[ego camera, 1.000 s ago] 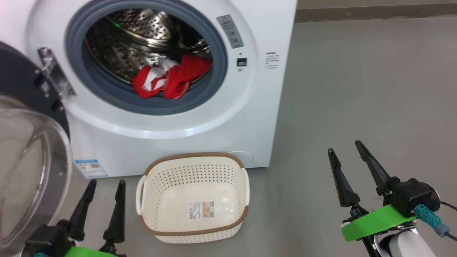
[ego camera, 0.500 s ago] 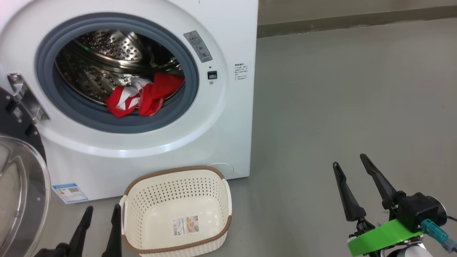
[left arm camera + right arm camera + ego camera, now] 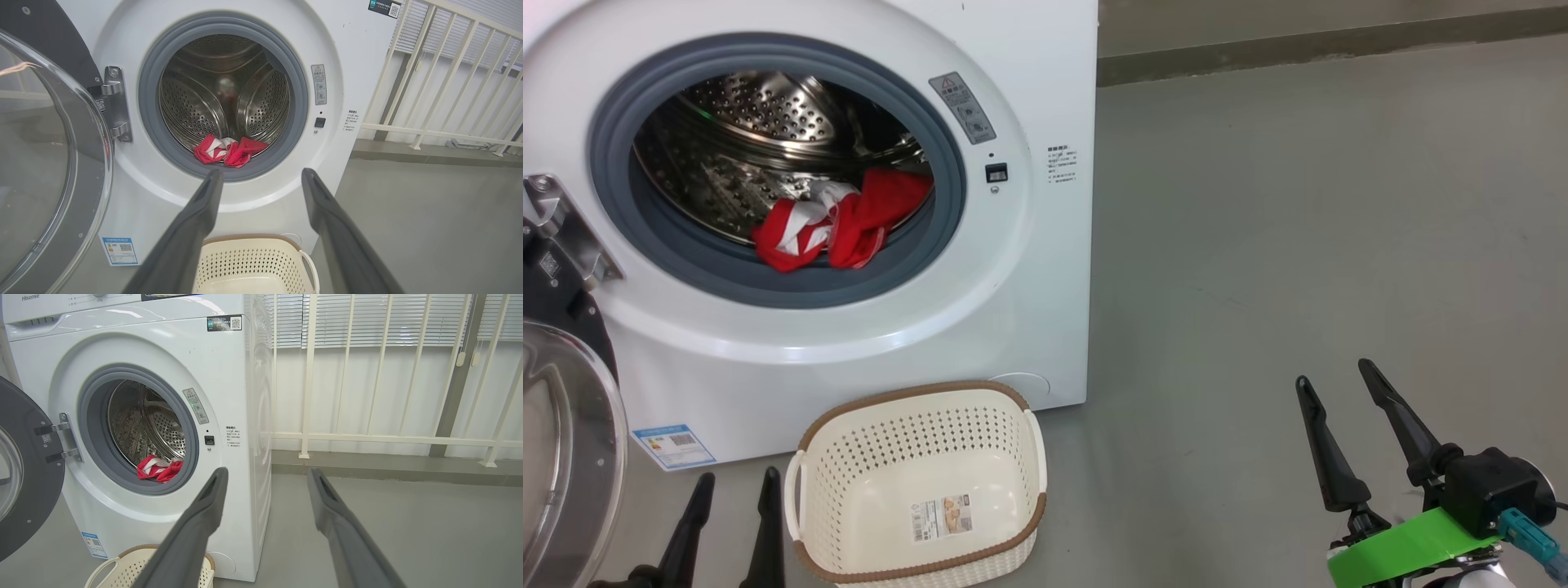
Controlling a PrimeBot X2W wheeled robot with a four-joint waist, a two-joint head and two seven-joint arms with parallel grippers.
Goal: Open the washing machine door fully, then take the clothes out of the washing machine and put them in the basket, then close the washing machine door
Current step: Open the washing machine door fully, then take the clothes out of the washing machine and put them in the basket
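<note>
Both sets of my fingers were spread wide, holding nothing. My left gripper (image 3: pixel 737 476) sat low, its fingers just beside the left handle of the basket (image 3: pixel 915 390). The basket stood on the floor just in front of the washing machine (image 3: pixel 1029 269). The washing machine door (image 3: pixel 560 441) hung swung open to the left of my left fingers, with the glass bowl bulging my way. The clothes (image 3: pixel 837 220), a red and white heap, lay at the front lip of the drum (image 3: pixel 735 147), up ahead of those fingers. My right gripper (image 3: pixel 1333 371) hovered well apart to the right, over bare grey floor (image 3: pixel 1298 204).
</note>
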